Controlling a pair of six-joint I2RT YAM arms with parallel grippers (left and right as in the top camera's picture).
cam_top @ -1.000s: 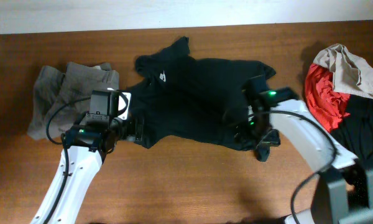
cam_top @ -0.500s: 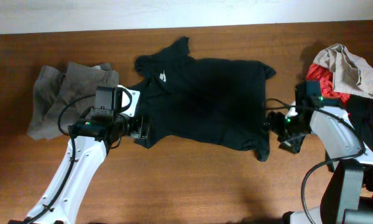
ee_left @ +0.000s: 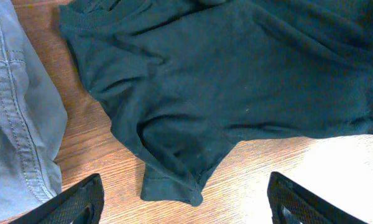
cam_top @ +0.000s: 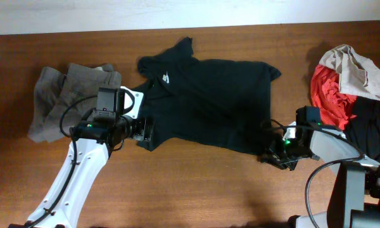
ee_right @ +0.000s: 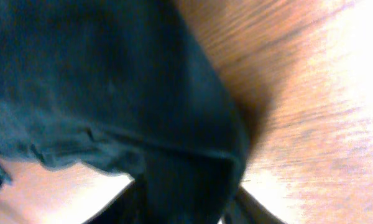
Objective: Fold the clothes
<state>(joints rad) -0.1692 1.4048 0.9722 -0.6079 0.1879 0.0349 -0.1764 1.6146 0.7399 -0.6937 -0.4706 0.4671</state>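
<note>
On the wooden table (cam_top: pixel 196 190) I am working from afar, the black T-shirt (cam_top: pixel 202 101) lies spread near the middle, rumpled, its small white logo (cam_top: pixel 166 78) facing up toward the far edge. The grey trousers (cam_top: pixel 63 95) sit crumpled just beside its left end, not quite touching the shirt's edge. A heap of red, beige and black pieces (cam_top: pixel 351 88) rests well apart at the right end of the table.

My left gripper (cam_top: pixel 144 132) hovers at the shirt's near sleeve (ee_left: pixel 174 168) with its fingers (ee_left: pixel 81 199) spread wide and nothing clamped. In the left wrist view, the sleeve's corner lies on the wood between the two tips.

My right gripper (cam_top: pixel 275 155) is down at the shirt's near right corner. The right wrist view is blurred, yet dark fabric from the hem (ee_right: pixel 174 149) fills the gap between the fingers, so I read it as still closing on the black T-shirt. The rest of the shirt lies flat on the table, with bare wood showing beside that corner.
</note>
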